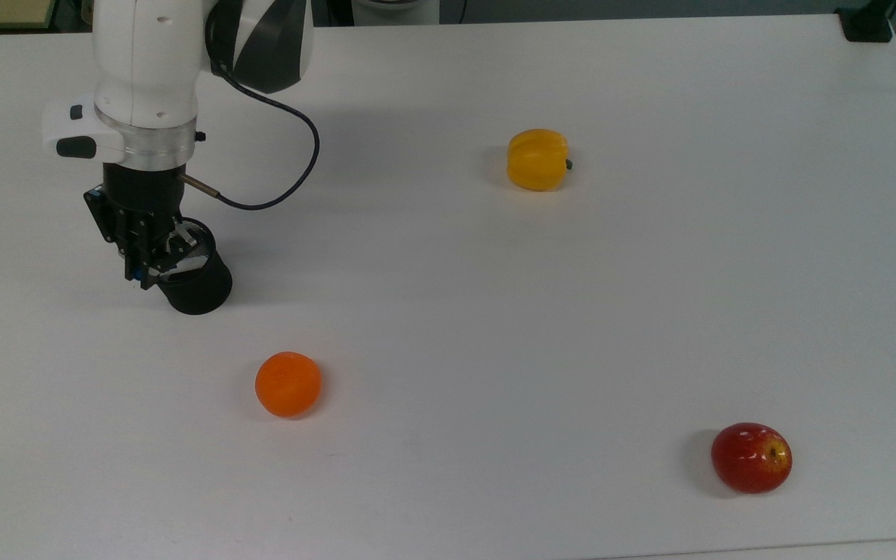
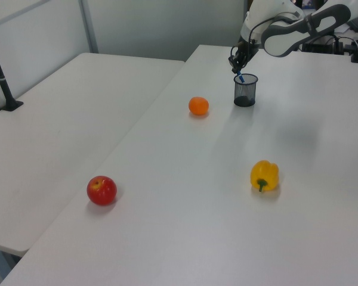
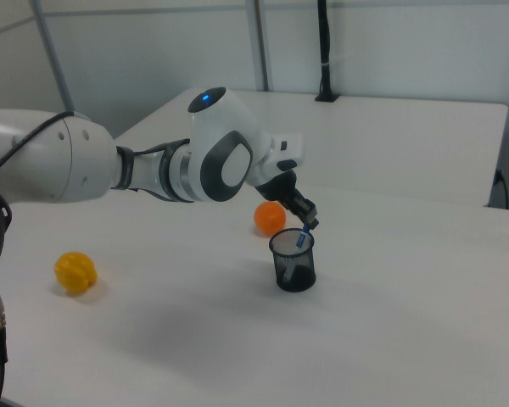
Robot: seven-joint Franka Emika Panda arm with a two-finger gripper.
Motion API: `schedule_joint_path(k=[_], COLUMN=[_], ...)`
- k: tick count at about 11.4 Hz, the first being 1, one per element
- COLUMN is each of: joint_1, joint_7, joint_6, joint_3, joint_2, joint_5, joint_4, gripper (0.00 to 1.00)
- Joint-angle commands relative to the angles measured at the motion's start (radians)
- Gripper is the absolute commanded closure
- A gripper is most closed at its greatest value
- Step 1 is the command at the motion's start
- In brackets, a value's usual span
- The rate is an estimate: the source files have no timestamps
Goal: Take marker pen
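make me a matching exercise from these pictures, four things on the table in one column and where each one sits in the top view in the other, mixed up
Things:
1. marker pen
2. orange
3. yellow bell pepper
4. red apple

Places in the top view:
A. bottom right of the white table
B. upper middle, lying alone
C. standing in the black mesh cup, under the gripper
D. below and to the right of the cup

Pairs: 1-C, 2-D, 3-B, 4-A

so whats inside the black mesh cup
The marker pen stands in the mesh cup, leaning on the rim, blue top poking out. The gripper sits at that top end. The cup's wall only dims the pen's lower part and the cup's bottom.
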Motion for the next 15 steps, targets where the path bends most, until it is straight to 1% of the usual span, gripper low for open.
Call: schedule_joint_path(k=[1, 5, 8, 10, 12, 14, 15], joint_1=[0.012, 0.013, 0.015, 0.059, 0.119, 0.192, 0.228], joint_7=[0.041, 0.036, 0.035, 0.035, 0.032, 0.029, 0.020], joint_6=[0.020, 0.017, 0.009, -0.056, -0.164, -0.271, -0.319], joint_3=[-0.009, -0.009, 0.004, 0.004, 0.004, 0.006, 0.018], joint_2=[-0.035, -0.119, -0.182, -0.197, -0.210, -0.210, -0.208], joint_5=[-0.013, -0.018, -0.019, -0.019, -0.016, -0.009, -0.004], joint_4=[-0.009, -0.009, -0.009, -0.003, 0.005, 0.004, 0.001], gripper=[0.90, 0.89, 0.89, 0.89, 0.89, 0.89, 0.89])
